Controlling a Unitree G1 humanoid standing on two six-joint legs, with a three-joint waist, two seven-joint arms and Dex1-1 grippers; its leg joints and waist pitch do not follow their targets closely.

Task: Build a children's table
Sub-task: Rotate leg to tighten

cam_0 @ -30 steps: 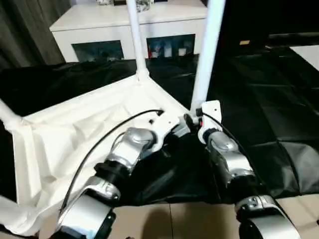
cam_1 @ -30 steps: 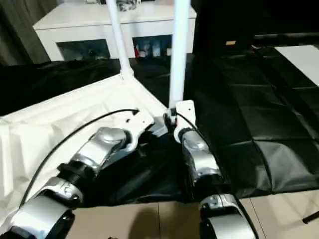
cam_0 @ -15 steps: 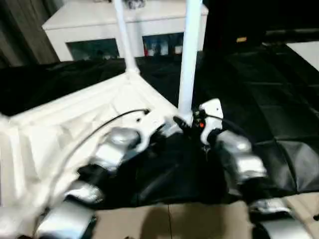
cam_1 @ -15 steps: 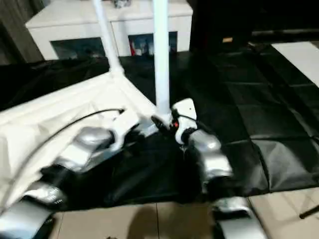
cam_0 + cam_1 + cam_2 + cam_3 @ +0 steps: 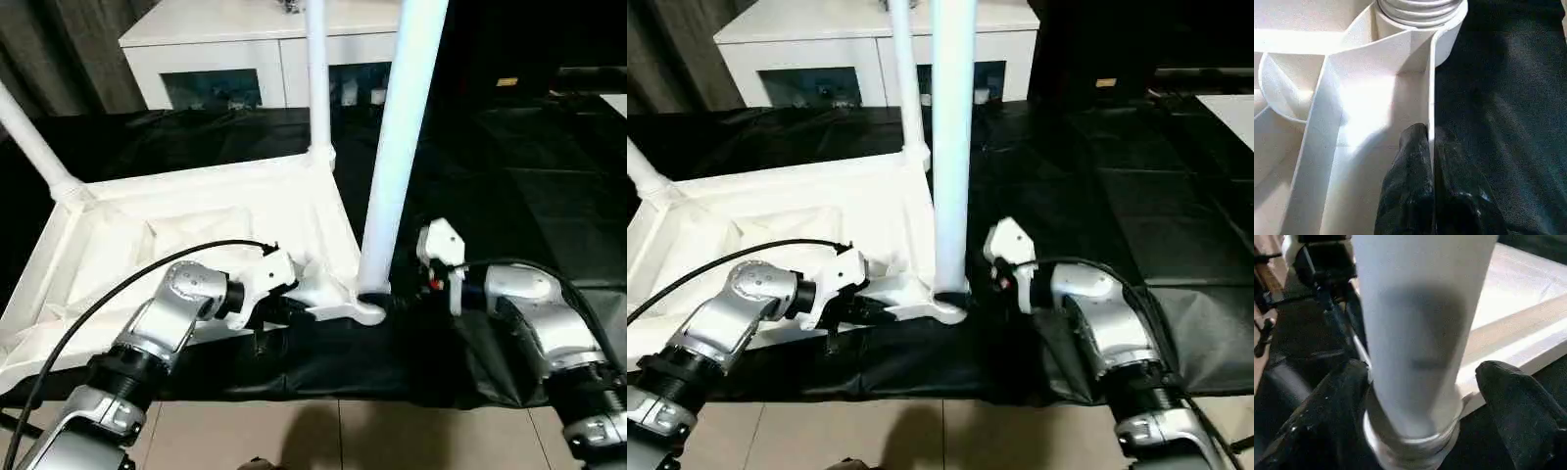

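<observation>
The children's table lies upside down on a black cloth, its white legs pointing up. The nearest leg stands in the corner socket closest to me. My left gripper is shut on the thin rim wall of the table just beside that socket; in the left wrist view its black fingers pinch the wall. My right gripper is at the base of the leg and open, with one finger on each side and a small gap to the other finger.
Two more legs rise from the far and left corners. A white cabinet with glass doors stands behind the cloth. The black cloth spreads out to the right, and the tiled floor runs along the near edge.
The table has shifted, so it sits differently in the picture. My right gripper's jaws have widened around the base of the near leg. The left gripper stays on the rim.
</observation>
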